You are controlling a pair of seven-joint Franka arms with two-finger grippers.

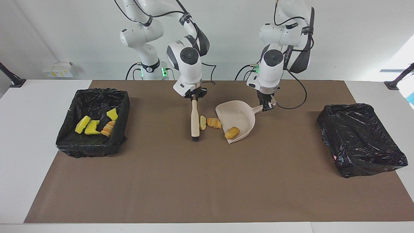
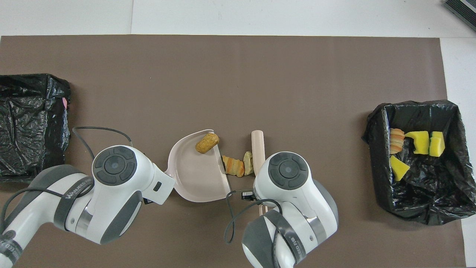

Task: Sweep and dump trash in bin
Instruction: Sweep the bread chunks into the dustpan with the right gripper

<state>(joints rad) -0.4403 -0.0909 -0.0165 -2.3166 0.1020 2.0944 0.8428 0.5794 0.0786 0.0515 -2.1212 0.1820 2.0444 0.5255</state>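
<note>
Two scraps (image 1: 209, 122) between brush (image 1: 195, 124), dustpan (image 1: 237, 119)

White table (image 1: 29, 129), brown mat (image 1: 200, 181), two black-lined bins (image 1: 93, 121) (image 1: 360, 139), dustpan (image 1: 237, 118), brush (image 1: 195, 121), two scraps (image 1: 202, 122) (image 1: 214, 122)

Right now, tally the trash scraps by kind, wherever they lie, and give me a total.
Yellow sponge chunks: 3, all in the bin at the right arm's end.
Bread-like lumps: 4; 1 in that bin, 2 on the mat between brush and dustpan, 1 in the dustpan.
Total: 7
</note>
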